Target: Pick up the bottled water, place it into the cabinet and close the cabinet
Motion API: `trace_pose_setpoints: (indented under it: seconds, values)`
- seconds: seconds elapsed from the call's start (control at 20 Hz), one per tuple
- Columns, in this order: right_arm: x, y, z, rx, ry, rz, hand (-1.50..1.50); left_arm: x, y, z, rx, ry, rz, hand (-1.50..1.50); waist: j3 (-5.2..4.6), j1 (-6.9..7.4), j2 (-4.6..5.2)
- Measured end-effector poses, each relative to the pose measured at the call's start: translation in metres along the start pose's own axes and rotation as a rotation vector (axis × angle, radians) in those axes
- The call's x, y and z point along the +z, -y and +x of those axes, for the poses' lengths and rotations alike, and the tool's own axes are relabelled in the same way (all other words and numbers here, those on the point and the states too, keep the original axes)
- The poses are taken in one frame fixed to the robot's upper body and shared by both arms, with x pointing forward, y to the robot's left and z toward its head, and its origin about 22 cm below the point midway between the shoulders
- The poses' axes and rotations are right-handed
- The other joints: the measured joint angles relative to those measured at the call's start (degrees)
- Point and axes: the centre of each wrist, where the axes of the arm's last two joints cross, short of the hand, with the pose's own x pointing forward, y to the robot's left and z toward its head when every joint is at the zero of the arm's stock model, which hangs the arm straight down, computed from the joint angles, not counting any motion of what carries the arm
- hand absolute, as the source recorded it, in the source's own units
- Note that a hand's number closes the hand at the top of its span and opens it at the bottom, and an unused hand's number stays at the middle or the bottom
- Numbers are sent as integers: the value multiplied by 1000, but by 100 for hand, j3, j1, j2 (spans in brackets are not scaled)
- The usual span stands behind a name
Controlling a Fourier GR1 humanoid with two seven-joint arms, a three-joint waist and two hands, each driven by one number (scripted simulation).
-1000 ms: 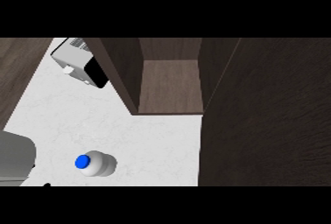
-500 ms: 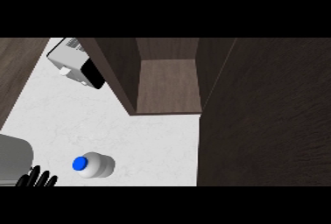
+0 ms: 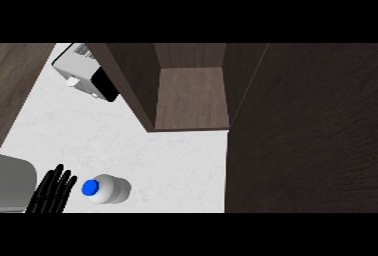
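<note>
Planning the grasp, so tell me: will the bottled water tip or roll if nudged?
The bottled water stands upright, blue cap up, so a sideways nudge from the left robot hand could probably tip it. Its round body would then likely roll on the smooth counter.

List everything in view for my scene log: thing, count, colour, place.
bottle: one, white with blue cap, lower left of counter
counter: one, white speckled, centre left
cabinet: one, dark brown wood, open, top centre
door: one, dark brown, right side
appliance: one, white and black, upper left
object: one, grey, lower left edge
left hand: one, black, fingers straight, just left of the bottle
</note>
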Motion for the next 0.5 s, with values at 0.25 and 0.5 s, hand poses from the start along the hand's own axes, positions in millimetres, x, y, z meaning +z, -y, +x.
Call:
trace_pose_setpoints:
  seconds: [0.25, 0.5]
  values:
    - [4, -1, -2, -23, 14, 3, -150, -21, -8, -29, -14, -24, 36, -150, -1, -5, 7]
    - [10, 1, -3, -28, 16, 3, -150, -31, -16, -56, -26, -60, 46, -150, -2, 18, 8]
